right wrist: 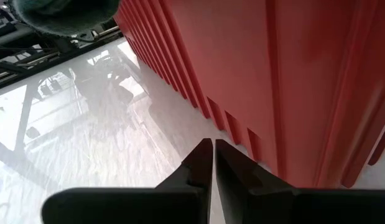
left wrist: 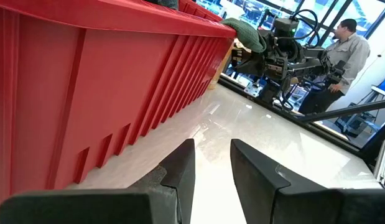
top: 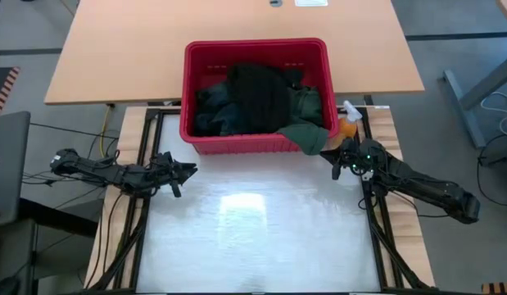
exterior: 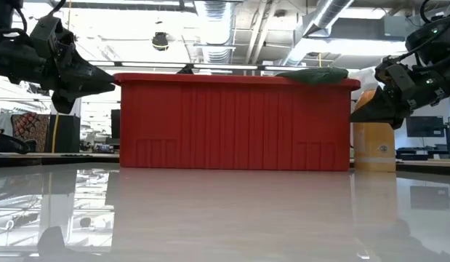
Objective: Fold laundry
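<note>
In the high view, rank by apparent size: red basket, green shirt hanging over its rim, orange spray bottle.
1. red basket
2. green shirt, draped over the basket's right front corner
3. orange spray bottle, mostly hidden behind the right arm, so its size is unsure

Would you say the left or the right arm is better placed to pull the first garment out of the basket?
Probably the right: the right gripper sits beside the green garment draped over the red basket rim.

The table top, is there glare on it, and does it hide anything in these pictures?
High view: a bright patch of ceiling light washes out the middle of the table, hiding nothing. Low view: the glossy surface mirrors the red basket and the ceiling lamps. Right wrist view: reflections streak the white top beside the basket, and the green garment at the edge is blurred.
</note>
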`<state>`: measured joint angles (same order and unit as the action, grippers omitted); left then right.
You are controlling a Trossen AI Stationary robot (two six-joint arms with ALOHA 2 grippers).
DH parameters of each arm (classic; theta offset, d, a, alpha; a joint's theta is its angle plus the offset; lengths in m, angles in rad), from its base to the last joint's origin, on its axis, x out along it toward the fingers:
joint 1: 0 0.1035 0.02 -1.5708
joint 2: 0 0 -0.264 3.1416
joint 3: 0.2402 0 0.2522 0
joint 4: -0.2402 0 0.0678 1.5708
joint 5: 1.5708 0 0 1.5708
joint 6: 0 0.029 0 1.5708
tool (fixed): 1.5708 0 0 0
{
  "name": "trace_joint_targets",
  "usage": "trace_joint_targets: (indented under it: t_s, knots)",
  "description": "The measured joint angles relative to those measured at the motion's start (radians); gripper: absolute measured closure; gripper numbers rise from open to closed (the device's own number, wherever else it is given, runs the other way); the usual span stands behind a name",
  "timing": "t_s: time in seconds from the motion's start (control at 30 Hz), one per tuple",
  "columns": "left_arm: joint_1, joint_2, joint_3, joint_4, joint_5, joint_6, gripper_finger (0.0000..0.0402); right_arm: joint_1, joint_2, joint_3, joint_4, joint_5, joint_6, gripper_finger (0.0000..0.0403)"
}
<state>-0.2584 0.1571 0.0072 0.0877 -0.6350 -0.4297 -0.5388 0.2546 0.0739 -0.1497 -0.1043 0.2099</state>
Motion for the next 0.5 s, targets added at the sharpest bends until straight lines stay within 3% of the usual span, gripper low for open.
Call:
trace_joint_targets:
  t_s: [0.5]
  knots:
    - [0.000,0.000,0.006,-0.011,0.000,-0.061,0.0310,0.000,0.000,0.000,0.000,0.000,0.000,0.0355]
